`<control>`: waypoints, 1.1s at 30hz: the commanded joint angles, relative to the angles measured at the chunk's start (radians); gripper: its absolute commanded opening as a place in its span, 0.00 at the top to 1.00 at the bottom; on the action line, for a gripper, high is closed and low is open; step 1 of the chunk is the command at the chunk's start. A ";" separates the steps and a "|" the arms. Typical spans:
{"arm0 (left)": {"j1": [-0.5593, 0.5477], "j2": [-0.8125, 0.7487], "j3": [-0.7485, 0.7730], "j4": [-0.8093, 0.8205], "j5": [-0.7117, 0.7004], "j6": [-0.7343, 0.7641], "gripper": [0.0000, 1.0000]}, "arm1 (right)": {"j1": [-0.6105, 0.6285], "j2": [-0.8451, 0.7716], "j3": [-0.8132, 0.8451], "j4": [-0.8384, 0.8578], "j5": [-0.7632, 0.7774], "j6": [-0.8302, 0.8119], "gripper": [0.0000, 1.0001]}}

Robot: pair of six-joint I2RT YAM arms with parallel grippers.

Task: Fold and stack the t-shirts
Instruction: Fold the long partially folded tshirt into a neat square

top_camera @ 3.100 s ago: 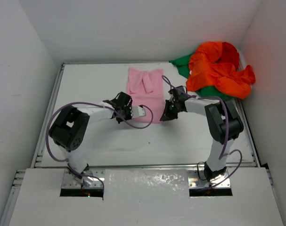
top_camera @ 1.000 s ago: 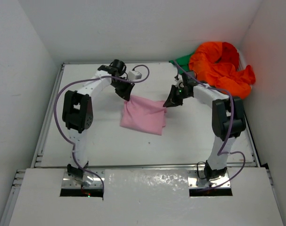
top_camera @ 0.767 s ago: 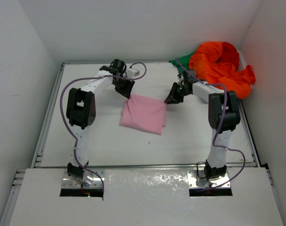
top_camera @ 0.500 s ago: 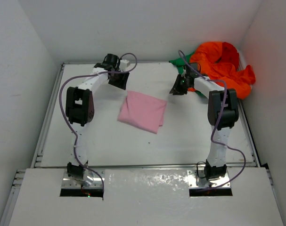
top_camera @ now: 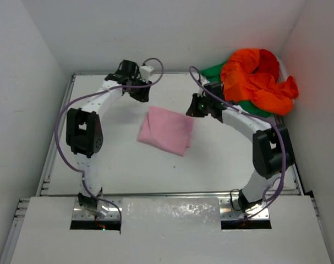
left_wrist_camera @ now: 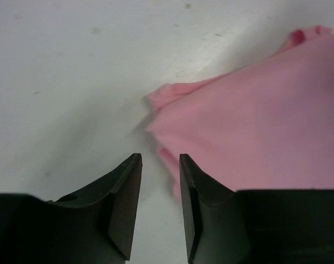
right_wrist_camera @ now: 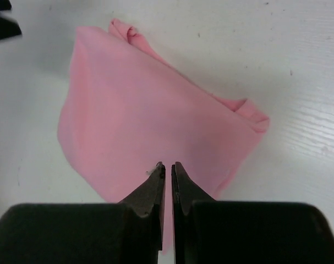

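Note:
A pink t-shirt (top_camera: pixel 167 131) lies folded into a rough square near the middle of the table. It fills much of the right wrist view (right_wrist_camera: pixel 150 104) and the right side of the left wrist view (left_wrist_camera: pixel 260 121). My left gripper (top_camera: pixel 141 93) (left_wrist_camera: pixel 159 160) is just beyond the shirt's back left corner, open by a small gap and holding nothing. My right gripper (top_camera: pixel 195 108) (right_wrist_camera: pixel 168 165) hovers by the shirt's back right corner, shut and empty. The orange t-shirt (top_camera: pixel 258 80), red t-shirt (top_camera: pixel 270 59) and green t-shirt (top_camera: pixel 213 71) lie crumpled in a heap at the back right.
A raised metal rim (top_camera: pixel 61 126) runs round the white table, with white walls close on both sides and at the back. Purple cables (top_camera: pixel 155 69) loop above both arms. The heap of shirts fills the back right corner.
Both grippers have let go of the pink shirt's back corners and drawn away. The shirt lies folded on the table. The left gripper went back and up; the right shut again.

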 commanded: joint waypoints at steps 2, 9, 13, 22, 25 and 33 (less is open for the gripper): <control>-0.089 0.033 -0.029 0.027 0.055 0.053 0.68 | -0.023 0.135 0.017 0.097 -0.031 0.067 0.96; -0.051 0.191 0.098 0.052 -0.060 -0.042 0.67 | -0.064 0.305 0.157 0.039 0.018 0.090 0.99; -0.031 0.244 0.161 0.052 -0.060 -0.082 0.58 | -0.088 0.402 0.250 -0.034 0.046 0.067 1.00; 0.000 0.127 0.218 0.102 0.017 -0.188 0.22 | -0.105 0.506 0.548 -0.197 0.064 -0.017 0.89; 0.046 0.039 0.176 0.090 0.052 -0.198 0.14 | -0.113 0.448 0.573 -0.229 0.063 -0.039 0.69; 0.068 -0.182 -0.368 0.032 0.162 -0.116 0.69 | -0.121 0.267 0.306 -0.139 0.004 -0.024 0.60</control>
